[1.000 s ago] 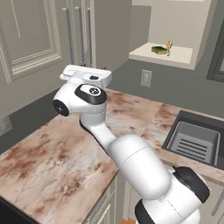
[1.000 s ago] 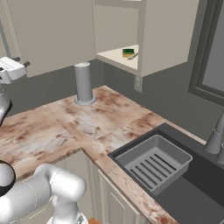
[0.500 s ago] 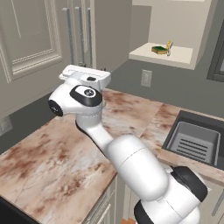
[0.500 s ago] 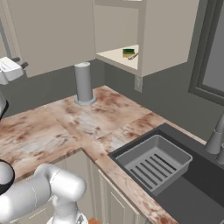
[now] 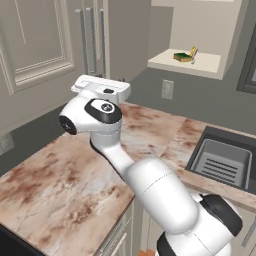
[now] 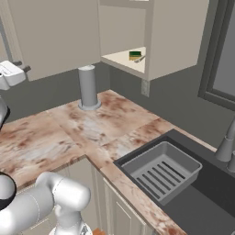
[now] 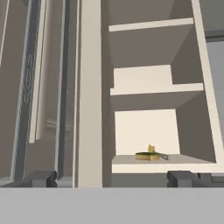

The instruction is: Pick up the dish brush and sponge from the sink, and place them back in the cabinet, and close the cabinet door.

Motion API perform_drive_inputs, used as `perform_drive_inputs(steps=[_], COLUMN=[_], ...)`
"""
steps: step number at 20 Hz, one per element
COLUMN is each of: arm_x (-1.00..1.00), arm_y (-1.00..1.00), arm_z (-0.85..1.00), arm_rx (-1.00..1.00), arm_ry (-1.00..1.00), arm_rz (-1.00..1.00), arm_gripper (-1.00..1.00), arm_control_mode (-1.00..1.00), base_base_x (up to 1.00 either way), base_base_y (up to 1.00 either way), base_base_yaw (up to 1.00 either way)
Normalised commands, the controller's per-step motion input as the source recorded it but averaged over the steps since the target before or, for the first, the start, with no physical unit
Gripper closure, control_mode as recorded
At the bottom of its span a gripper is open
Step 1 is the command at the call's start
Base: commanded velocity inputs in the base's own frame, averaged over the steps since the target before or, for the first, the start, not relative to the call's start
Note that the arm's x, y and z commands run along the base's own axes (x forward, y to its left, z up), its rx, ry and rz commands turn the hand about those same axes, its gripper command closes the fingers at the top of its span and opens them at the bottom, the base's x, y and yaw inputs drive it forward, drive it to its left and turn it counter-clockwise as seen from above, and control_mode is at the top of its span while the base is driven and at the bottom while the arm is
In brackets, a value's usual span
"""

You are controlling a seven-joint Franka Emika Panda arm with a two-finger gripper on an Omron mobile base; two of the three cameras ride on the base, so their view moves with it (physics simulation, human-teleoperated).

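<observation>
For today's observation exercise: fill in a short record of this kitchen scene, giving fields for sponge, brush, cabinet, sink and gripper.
sponge: flat green-topped yellow sponge on the lowest cabinet shelf
brush: small cream-ended dish brush beside the sponge
cabinet: taupe wall cabinet with cream interior, standing open
cabinet door: taupe panelled door swung aside, not shut
sink: charcoal basin holding a grey ribbed drainer tray
gripper: two-finger gripper open, holding nothing, facing the cabinet

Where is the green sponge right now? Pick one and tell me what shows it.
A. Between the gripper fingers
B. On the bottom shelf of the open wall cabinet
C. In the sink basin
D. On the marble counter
B: the sponge lies on the open cabinet's bottom shelf, beside the dish brush.
</observation>
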Motion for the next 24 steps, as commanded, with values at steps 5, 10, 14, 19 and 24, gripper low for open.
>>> perform_drive_inputs(steps=[5, 10, 14, 19, 24], arm_x=[0.05, 0.24, 0.28, 0.07, 0.00], arm_y=[0.00, 0.00, 0.00, 0.00, 0.00], arm_z=[0.00, 0.00, 0.00, 0.00, 0.00], arm_rx=[0.00, 0.00, 0.00, 0.00, 0.00], arm_ry=[0.00, 0.00, 0.00, 0.00, 0.00], arm_rz=[0.00, 0.00, 0.00, 0.00, 0.00], arm_gripper=[-1.00, -1.00, -1.00, -1.00, -1.00], arm_control_mode=[-1.00, -1.00, -1.00, -1.00, -1.00], base_base_x=[0.00, 0.00, 0.00, 0.00, 0.00], base_base_y=[0.00, 0.00, 0.00, 0.00, 0.00], base_base_yaw=[0.00, 0.00, 0.00, 0.00, 0.00])
